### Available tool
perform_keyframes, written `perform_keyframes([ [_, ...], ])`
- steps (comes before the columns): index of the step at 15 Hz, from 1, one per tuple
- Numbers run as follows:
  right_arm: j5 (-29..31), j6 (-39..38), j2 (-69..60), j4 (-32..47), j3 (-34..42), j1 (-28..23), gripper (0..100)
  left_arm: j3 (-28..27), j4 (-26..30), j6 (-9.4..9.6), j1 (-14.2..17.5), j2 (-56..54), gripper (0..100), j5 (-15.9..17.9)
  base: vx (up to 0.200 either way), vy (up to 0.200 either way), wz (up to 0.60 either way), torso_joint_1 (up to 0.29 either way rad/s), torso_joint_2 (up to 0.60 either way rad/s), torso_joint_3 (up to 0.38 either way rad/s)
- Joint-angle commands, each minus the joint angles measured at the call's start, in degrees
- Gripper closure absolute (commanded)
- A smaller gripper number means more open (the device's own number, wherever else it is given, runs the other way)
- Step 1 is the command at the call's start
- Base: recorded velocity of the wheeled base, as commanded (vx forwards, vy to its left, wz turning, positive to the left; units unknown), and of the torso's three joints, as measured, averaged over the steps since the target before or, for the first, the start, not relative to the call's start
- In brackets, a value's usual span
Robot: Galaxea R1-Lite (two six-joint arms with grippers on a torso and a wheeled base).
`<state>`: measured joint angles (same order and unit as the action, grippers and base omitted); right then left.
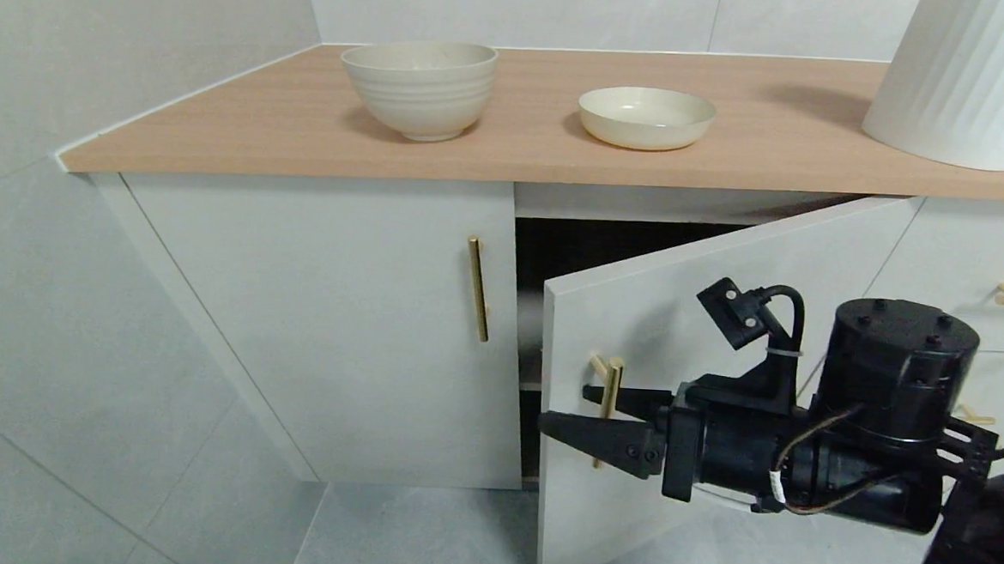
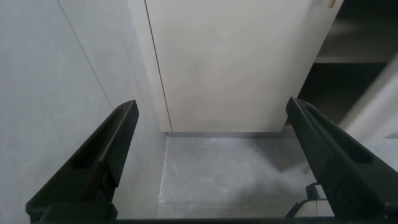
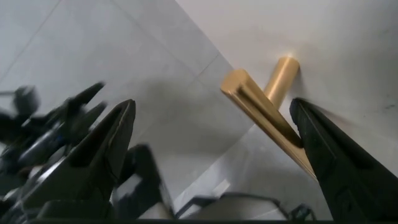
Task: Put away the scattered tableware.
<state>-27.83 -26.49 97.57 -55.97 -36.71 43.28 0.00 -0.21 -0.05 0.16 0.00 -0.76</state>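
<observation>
In the head view the right claw [image 1: 566,408] sits low in front of the open cabinet door [image 1: 680,326]. Its two black fingers are spread apart, one on each side of the door's brass handle [image 1: 608,391], and have not closed on it. The tableware lies well above this claw, on the wooden countertop [image 1: 261,132]. A deep cream bowl [image 1: 418,88] with ribbed sides stands upright, up and away to the claw's left. A shallow pale-yellow dish [image 1: 646,117] rests almost straight above the claw, apart from the bowl. Both look empty, and both are far from the fingers. Higher still and to the claw's right stands a tall white ribbed container [image 1: 977,79]. A closed cabinet door [image 1: 319,324] with its own brass handle [image 1: 477,289] is to the claw's left, and a dark opening shows between the two doors. In the left wrist view the left claw [image 2: 211,106] is held wide with nothing between its fingers. Beyond it are grey floor tiles [image 2: 224,174] and the foot of a pale cabinet panel [image 2: 230,62]. In the right wrist view the right claw [image 3: 212,106] is again wide. The brass handle [image 3: 267,118] slants through the gap, closer to one finger than the other, but whether it touches that finger cannot be told.
</observation>
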Motion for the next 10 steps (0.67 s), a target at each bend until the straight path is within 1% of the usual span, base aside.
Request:
perform_keyframes([
  [1, -0.6, 0.0, -4.4, -0.1, 3.0, 1.7, 0, 0.0, 0.0, -0.04, 0.0, 0.1, 0, 0.0, 0.000, 0.000, 0.00, 0.000, 0.00, 0.000],
  [3, -0.6, 0.0, -5.2, -0.1, 4.8, 2.8, 0, 0.0, 0.0, -0.04, 0.0, 0.1, 0, 0.0, 0.000, 0.000, 0.00, 0.000, 0.00, 0.000],
  [6, -0.6, 0.2, -5.8, 0.0, 6.3, 3.0, 0, -0.4, -0.3, -0.04, 0.0, 0.1, 0, 0.1, 0.000, 0.000, 0.00, 0.000, 0.00, 0.000],
  [7, -0.6, 1.2, -5.9, 0.0, 7.4, 3.0, 0, -4.0, -0.3, -0.48, 0.0, 0.4, 0, 1.3, 0.000, 0.000, 0.00, 0.000, 0.00, 0.000],
  [8, -0.6, 3.6, -5.8, 0.0, 8.8, 3.0, 0, -9.1, 1.4, -1.62, -0.2, 2.9, 0, 5.2, 0.000, 0.000, 0.00, 0.000, 0.00, 0.000],
  [9, -0.6, 6.0, -5.6, 0.1, 10.1, 3.0, 0, -15.2, 3.6, -3.82, -0.4, 8.7, 0, 9.9, 0.000, 0.000, 0.00, 0.000, 0.00, 0.000],
  [10, -0.6, 6.8, -5.7, 0.1, 10.5, 3.0, 0, -20.0, 4.3, -7.07, -0.4, 15.3, 0, 13.9, 0.000, 0.000, 0.00, 0.000, 0.00, 0.000],
])
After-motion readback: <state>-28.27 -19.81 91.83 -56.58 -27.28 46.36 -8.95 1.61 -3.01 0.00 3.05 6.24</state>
